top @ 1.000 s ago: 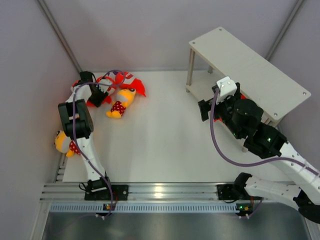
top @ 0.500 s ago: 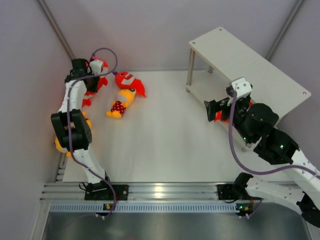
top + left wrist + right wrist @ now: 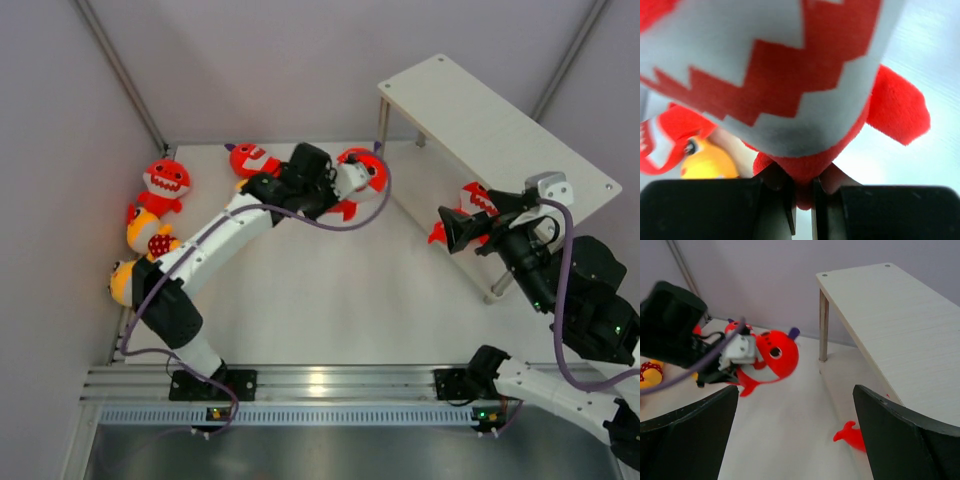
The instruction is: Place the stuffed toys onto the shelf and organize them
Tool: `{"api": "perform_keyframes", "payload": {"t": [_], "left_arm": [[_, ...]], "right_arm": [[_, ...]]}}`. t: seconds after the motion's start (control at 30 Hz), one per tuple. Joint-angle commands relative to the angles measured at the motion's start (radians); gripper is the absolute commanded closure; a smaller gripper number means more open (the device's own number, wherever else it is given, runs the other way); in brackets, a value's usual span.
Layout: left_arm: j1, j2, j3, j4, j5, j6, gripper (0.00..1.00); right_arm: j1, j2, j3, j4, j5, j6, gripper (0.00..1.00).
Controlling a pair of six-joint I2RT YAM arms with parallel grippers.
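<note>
Shark plush (image 3: 366, 172), red with a white toothy mouth, held at the end of the outstretched left arm, near the corner leg of the shelf (image 3: 500, 125) but apart from it; left gripper (image 3: 345, 181) almost fully closed, its fingers (image 3: 770, 210) pinching a fold of red fabric on the underside of the plush, as the left wrist view shows; shelf standing at an angle at the far right of the table (image 3: 330, 300), two pale boards on thin grey legs.

Second shark (image 3: 476, 198) lying on the lower board, partly covered from above by the upper board; right gripper (image 3: 455, 228) well above the level of that lower board and the second shark, jaws spread wide with nothing between them.

Remaining toys grouped at the far left of the table, well apart from the shelf; third shark (image 3: 165, 180) beside the left wall, mouth facing the overhead camera; fourth shark (image 3: 250, 158) near the back edge, partly hidden by the left arm; yellow-orange figure (image 3: 148, 235) in red white-dotted shorts just below the third shark; second figure (image 3: 122, 283) at the table's left edge, partly behind the left arm.
</note>
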Motion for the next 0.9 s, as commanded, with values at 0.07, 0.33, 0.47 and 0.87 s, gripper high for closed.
{"api": "perform_keyframes", "payload": {"t": [0.07, 0.33, 0.47, 0.87], "left_arm": [[-0.197, 0.163, 0.097, -0.065, -0.155, 0.031, 1.0], [-0.242, 0.488, 0.42, -0.063, -0.182, 0.02, 1.0], [-0.242, 0.617, 0.598, -0.062, -0.221, -0.035, 1.0], [-0.252, 0.847, 0.779, 0.171, -0.435, -0.081, 1.0]], "right_arm": [[0.008, -0.029, 0.03, -0.043, 0.024, 0.068, 0.01], [0.008, -0.042, 0.05, -0.067, 0.031, 0.093, 0.01], [0.006, -0.04, 0.051, -0.075, 0.035, 0.095, 0.0], [0.006, -0.051, 0.036, -0.098, -0.002, 0.131, 0.01]]}}
